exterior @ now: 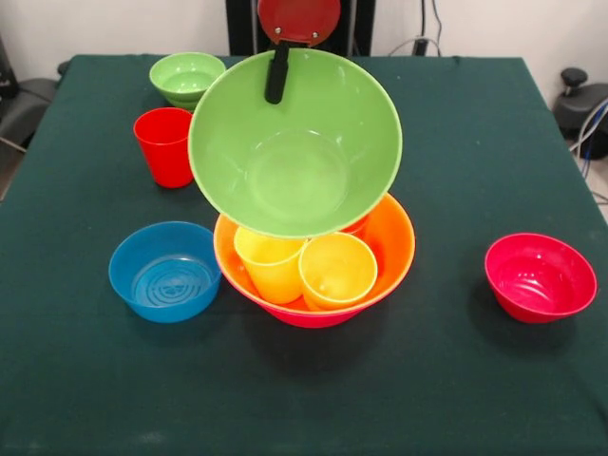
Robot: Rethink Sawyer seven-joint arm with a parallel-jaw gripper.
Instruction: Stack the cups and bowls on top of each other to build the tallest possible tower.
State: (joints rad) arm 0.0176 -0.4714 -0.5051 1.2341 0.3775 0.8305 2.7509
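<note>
My gripper (276,87) is shut on the far rim of the medium-large green bowl (294,152); one black finger (276,71) shows inside the rim. The bowl hangs tilted, its opening facing the camera, above the back of the tower. The tower's large orange bowl (394,249) sits nested in the pink bowl (313,320), of which only a strip shows underneath. Two yellow cups (271,268) (337,273) stand side by side inside the orange bowl. A sliver of an orange cup (357,226) peeks out behind them; the green bowl hides the rest.
On the dark green tablecloth, a red cup (164,145) stands upright at the left, with a small green bowl (187,78) behind it. A small blue bowl (164,271) sits just left of the tower, and a small red bowl (540,276) sits at the right.
</note>
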